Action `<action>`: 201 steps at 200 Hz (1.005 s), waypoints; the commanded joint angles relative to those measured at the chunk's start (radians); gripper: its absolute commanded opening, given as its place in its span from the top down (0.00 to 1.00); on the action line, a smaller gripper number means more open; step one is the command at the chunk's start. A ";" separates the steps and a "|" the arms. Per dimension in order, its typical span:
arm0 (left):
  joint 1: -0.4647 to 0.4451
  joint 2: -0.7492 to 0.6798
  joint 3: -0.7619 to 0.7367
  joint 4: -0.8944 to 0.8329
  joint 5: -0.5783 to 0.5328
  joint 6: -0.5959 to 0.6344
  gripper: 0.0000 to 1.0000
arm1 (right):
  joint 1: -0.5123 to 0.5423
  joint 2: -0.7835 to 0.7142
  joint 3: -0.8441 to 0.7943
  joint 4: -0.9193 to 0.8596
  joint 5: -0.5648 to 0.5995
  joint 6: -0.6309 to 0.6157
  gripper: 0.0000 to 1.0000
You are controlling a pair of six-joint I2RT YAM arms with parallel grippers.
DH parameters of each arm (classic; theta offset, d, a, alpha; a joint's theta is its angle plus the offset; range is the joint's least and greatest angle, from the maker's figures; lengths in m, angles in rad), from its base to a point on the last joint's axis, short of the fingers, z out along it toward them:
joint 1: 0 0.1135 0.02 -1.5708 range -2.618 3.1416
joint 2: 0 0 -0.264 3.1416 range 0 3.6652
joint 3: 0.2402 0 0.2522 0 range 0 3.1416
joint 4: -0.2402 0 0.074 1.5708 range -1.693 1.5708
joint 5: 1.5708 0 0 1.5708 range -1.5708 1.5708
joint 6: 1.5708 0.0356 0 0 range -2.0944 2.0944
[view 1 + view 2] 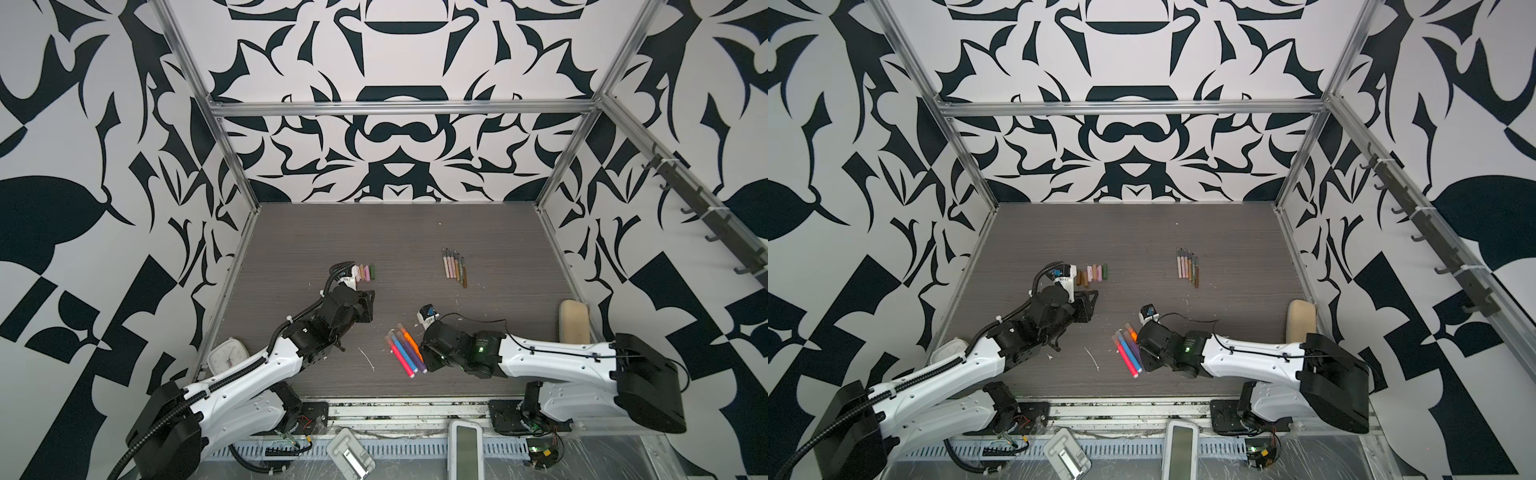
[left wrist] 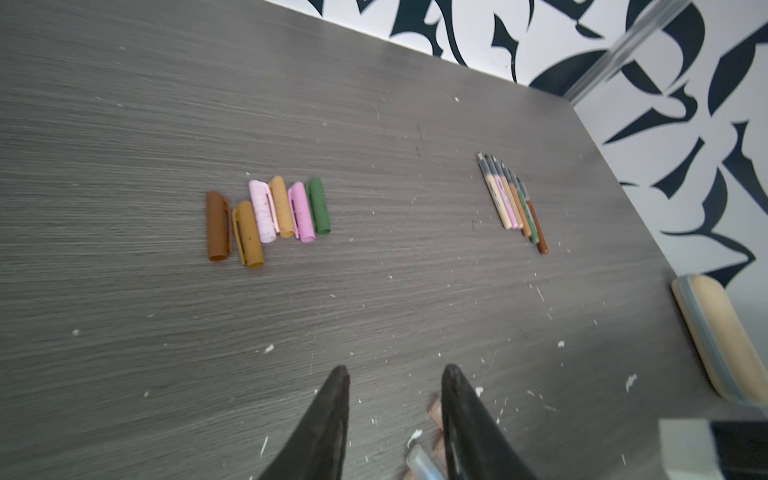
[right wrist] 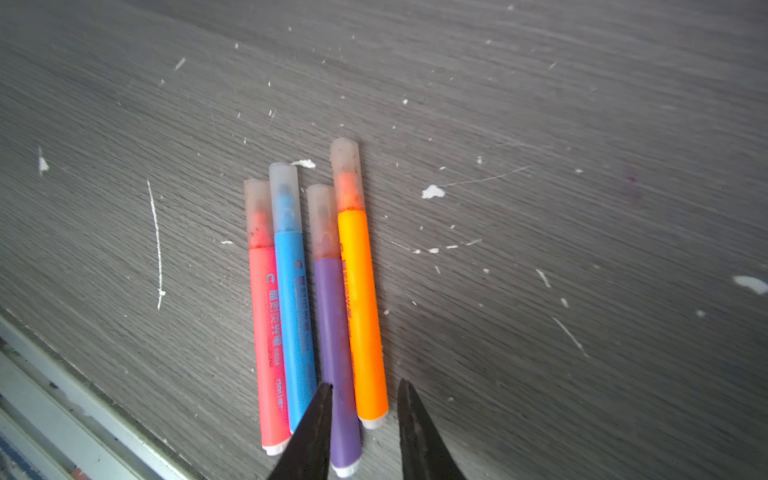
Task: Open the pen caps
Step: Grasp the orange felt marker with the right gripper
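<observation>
Pen caps (image 3: 344, 174): tackling four thick markers (image 3: 293, 299), all capped, lying just ahead of the parted, empty jaws of the right gripper (image 3: 365, 382). Left gripper (image 2: 395, 367) parted, empty, six loose caps (image 2: 266, 216) beyond. Next, likely clamping the orange barrel (image 3: 361, 316).

Left pincer (image 2: 395, 370) and right pincer (image 3: 365, 382) both hover with jaws parted.

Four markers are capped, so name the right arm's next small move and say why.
Probably lower the right gripper and close on the orange marker: its open jaws hang over that barrel's tail end, and the marker's translucent cap is still on.
</observation>
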 commanded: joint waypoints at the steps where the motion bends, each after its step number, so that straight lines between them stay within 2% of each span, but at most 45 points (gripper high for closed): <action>1: -0.002 0.007 0.022 0.004 0.058 0.026 0.59 | 0.005 0.059 0.065 -0.017 -0.022 -0.020 0.70; 27: -0.002 0.014 0.027 -0.007 0.084 0.026 0.55 | 0.005 0.132 0.118 -0.078 0.007 0.015 0.69; 77: -0.001 0.056 0.081 -0.056 0.197 0.003 0.54 | 0.005 0.214 0.170 -0.144 0.022 0.075 0.69; 91: -0.002 0.052 0.083 -0.057 0.207 -0.001 0.54 | 0.005 0.218 0.172 -0.154 0.067 0.088 0.69; 122: -0.002 0.044 0.077 -0.050 0.214 -0.019 0.54 | -0.002 0.237 0.181 -0.163 0.080 0.105 0.69; 157: -0.001 0.060 0.096 -0.076 0.268 -0.060 0.53 | -0.031 0.287 0.198 -0.160 0.050 0.119 0.69; 179: -0.001 0.063 0.102 -0.113 0.332 -0.129 0.52 | -0.056 0.306 0.203 -0.146 0.042 0.127 0.69; 201: -0.001 0.056 0.076 -0.122 0.421 -0.230 0.51 | -0.122 0.301 0.189 -0.107 -0.065 0.114 0.73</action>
